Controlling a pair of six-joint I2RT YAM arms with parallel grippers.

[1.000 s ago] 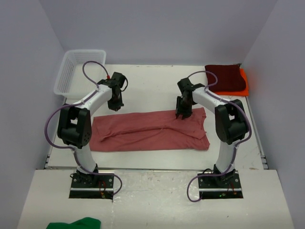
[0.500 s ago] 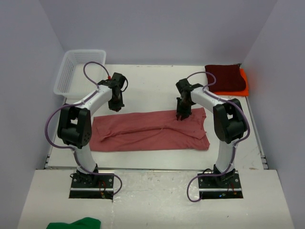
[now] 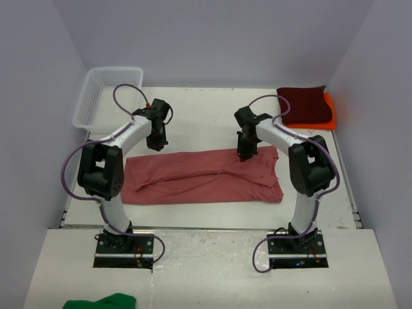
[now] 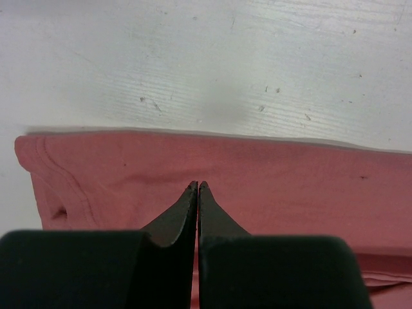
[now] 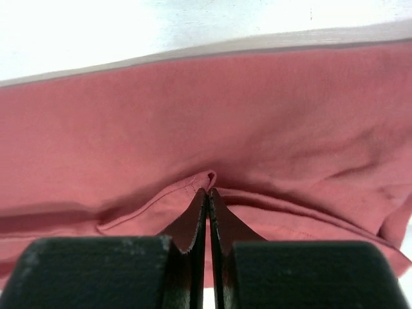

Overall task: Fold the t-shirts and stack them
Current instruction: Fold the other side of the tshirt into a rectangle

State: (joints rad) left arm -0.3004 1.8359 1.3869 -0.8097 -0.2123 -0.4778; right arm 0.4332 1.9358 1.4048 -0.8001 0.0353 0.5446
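A scuffed white table top fills the walled cell. Across its near half lies the faded rose short-sleeved cotton t-shirt, spread in a long band from left to right with a crease running along its middle.

From the near edge rise the white-and-black left arm and right arm. Both are bent forward over the far edge of the rose t-shirt.

A white plastic mesh basket stands at the far-left corner, well apart from the rose t-shirt, and its mesh floor shows through the open top.

At the far-right corner a folded dark maroon t-shirt lies on a bright orange t-shirt. Only a strip of the orange one shows along the right side and near edge, so how it is folded is hidden.

A bright green cloth lies on the near platform, cut off by the bottom of the top view.

The left gripper has its fingers pressed together with nothing between them. Its tips are over the rose t-shirt just inside the far edge, and whether they touch the cloth cannot be told.

The right gripper is clamped on a small pucker of the rose t-shirt's hem, raised as a little ridge at the tips. In the top view the gripper itself covers that pinch.
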